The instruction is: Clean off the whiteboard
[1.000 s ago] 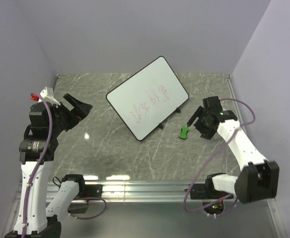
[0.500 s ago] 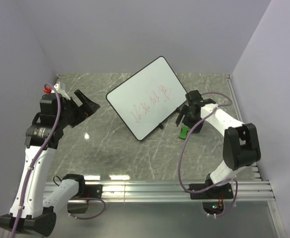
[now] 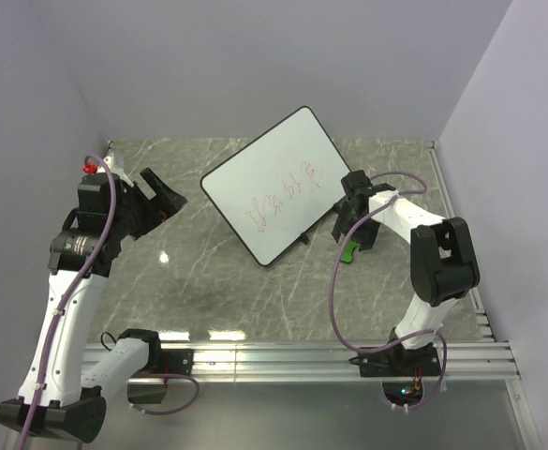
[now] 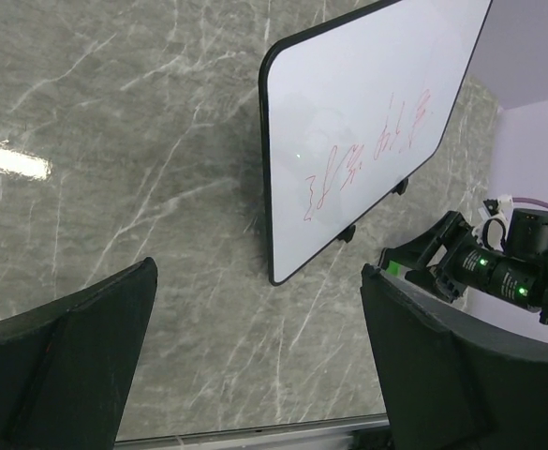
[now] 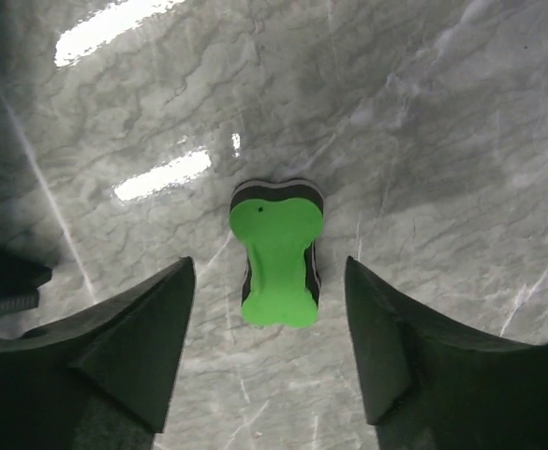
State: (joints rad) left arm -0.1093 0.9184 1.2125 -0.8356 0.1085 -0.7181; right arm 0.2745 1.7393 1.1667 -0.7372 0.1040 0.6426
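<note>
The whiteboard (image 3: 278,183) lies tilted on its small black feet at the middle back of the table, with red scribbles (image 3: 283,199) on it; it also shows in the left wrist view (image 4: 367,122). The green bow-shaped eraser (image 3: 349,249) lies on the table to the board's right. My right gripper (image 3: 355,230) is open and hangs right over the eraser (image 5: 278,262), which lies between its spread fingers (image 5: 114,356) without touching them. My left gripper (image 3: 161,202) is open and empty, raised at the left, facing the board.
The table is grey marble (image 3: 208,281). Purple walls close it in at the back and on both sides. A metal rail (image 3: 274,356) runs along the near edge. One black board foot (image 5: 2,281) shows at the left of the right wrist view.
My right gripper has swung left from beside the eraser to right above it. My left arm has moved slightly toward the board, then held still.
</note>
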